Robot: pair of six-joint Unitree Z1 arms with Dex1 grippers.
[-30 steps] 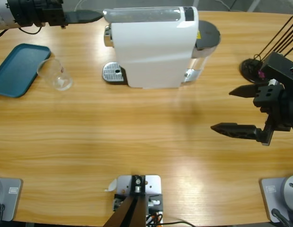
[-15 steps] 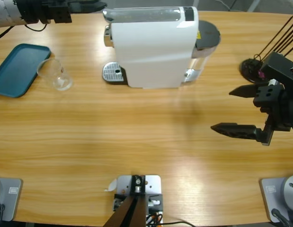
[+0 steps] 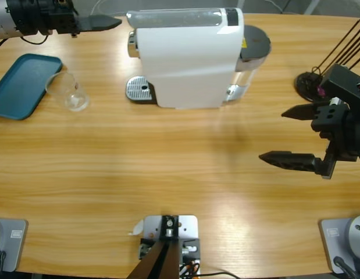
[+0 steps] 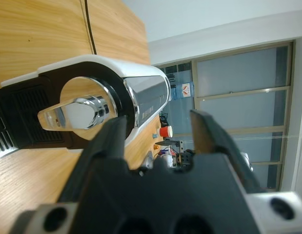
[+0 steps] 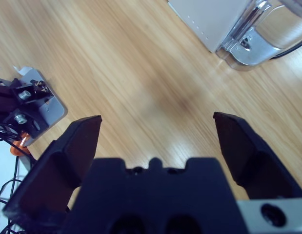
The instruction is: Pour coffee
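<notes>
L gripper [image 3: 113, 22] is hovering w/ jaws apart by machine [image 3: 188, 58] top lever [image 4: 75, 113]. R gripper [image 3: 287, 135] is hanging wide open over table [image 3: 168, 168]. Glass [image 3: 68, 91] is sitting beside tray [image 3: 20, 84]; coffee not visible.

Office or lab room: long wooden table [image 3: 168, 168], tall glazed partition windows [image 4: 238, 92], cluttered background desk [image 4: 165, 146].

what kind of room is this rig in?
Probably an office or lab. A long wooden table carries a white coffee machine, and the left wrist view shows tall glass partitions with a cluttered desk behind.
</notes>
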